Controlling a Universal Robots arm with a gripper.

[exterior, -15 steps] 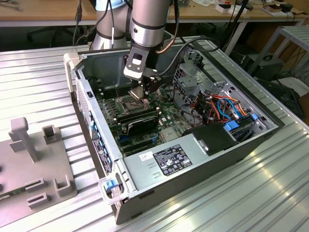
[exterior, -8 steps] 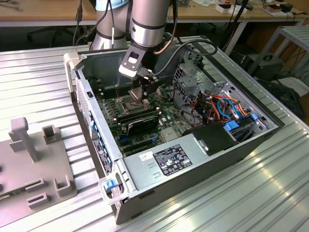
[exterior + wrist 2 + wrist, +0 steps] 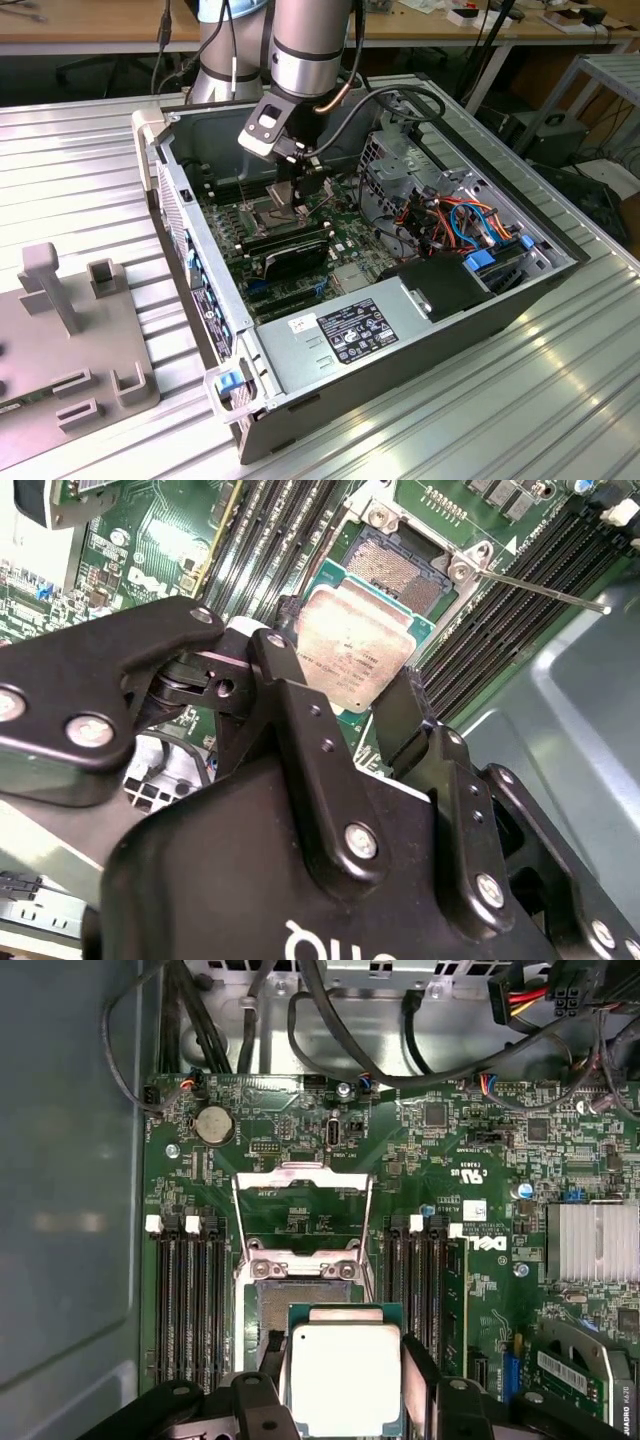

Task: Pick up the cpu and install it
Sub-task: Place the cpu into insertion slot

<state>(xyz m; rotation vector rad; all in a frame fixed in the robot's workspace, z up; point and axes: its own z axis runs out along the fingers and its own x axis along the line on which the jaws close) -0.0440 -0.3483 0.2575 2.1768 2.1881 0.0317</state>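
Observation:
The cpu (image 3: 343, 1375) is a small square chip with a dull silver top on a green edge. My gripper (image 3: 343, 1400) is shut on it, one black finger (image 3: 290, 695) on each side. In the second wrist view the cpu (image 3: 355, 645) hangs a little above the motherboard, partly over the open socket (image 3: 395, 565) and offset from it. The socket (image 3: 295, 1295) shows bare contacts, and its metal load plate (image 3: 300, 1210) is swung up. In the exterior view my gripper (image 3: 290, 195) reaches down into the open computer case (image 3: 200, 250).
Black memory slots (image 3: 185, 1300) flank the socket on both sides. A silver heat sink (image 3: 592, 1242) and cable bundles (image 3: 450, 215) lie nearby. The power supply (image 3: 350, 330) sits at the case's front. A grey fixture (image 3: 70, 330) stands on the ribbed table at the exterior view's left.

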